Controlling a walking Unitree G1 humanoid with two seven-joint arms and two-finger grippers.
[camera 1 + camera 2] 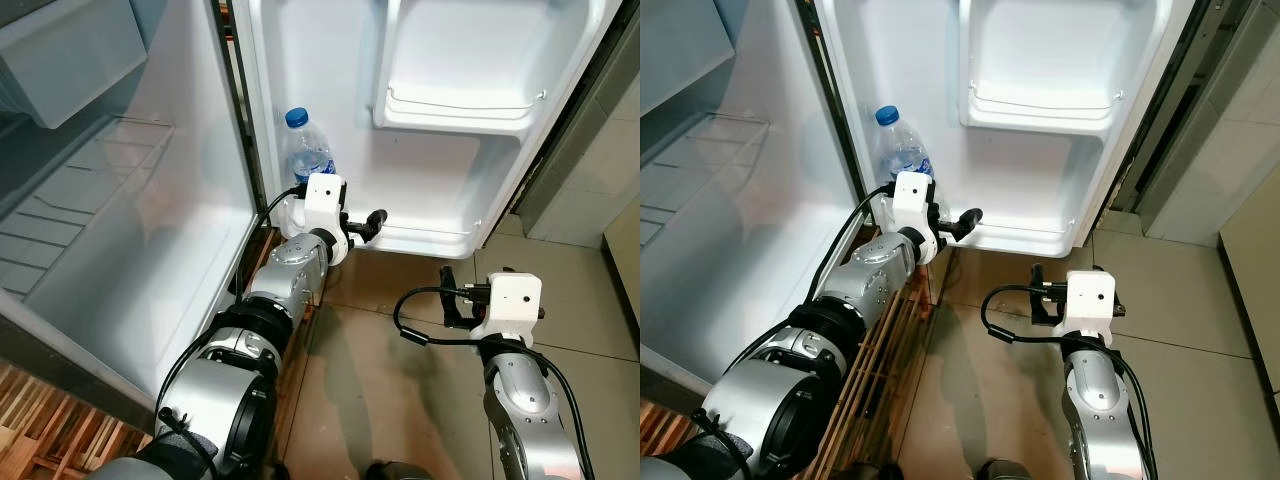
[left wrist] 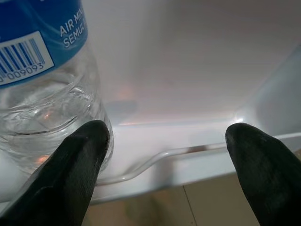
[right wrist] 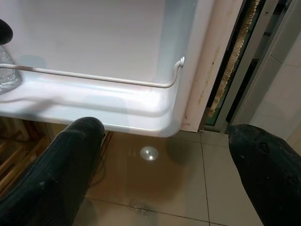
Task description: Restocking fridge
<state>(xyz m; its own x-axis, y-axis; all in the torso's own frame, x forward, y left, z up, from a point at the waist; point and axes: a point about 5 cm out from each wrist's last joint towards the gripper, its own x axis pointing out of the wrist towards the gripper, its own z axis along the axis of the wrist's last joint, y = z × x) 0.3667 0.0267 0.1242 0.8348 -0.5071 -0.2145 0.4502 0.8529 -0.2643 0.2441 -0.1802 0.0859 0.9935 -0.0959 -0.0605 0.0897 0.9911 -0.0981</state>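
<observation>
Left hand [image 2: 164,155] spread wide, empty; water bottle [image 1: 306,147] upright on door shelf [image 1: 440,240], touching one finger [image 2: 77,165], at 10 o'clock. Right hand [image 3: 160,174] wide, farther off.

bottle [image 1: 306,152] base behind left gripper [image 1: 352,226]

Bottom door shelf [image 1: 430,238] of the open fridge door carries one water bottle [image 1: 305,150]; bottle stands upright at the shelf's left end, behind the thin wire rail [image 3: 94,77], blue cap up, blue label with barcode; rest of that shelf to the right is bare white plastic. Upper door bin [image 1: 455,108] sits above, on the right side of the door. Fridge interior on the left: ribbed glass shelf [image 1: 70,200]. Below the door, tan tiled floor [image 1: 390,400]; wooden slatted pallet [image 1: 885,345] lies on it at near left.
</observation>
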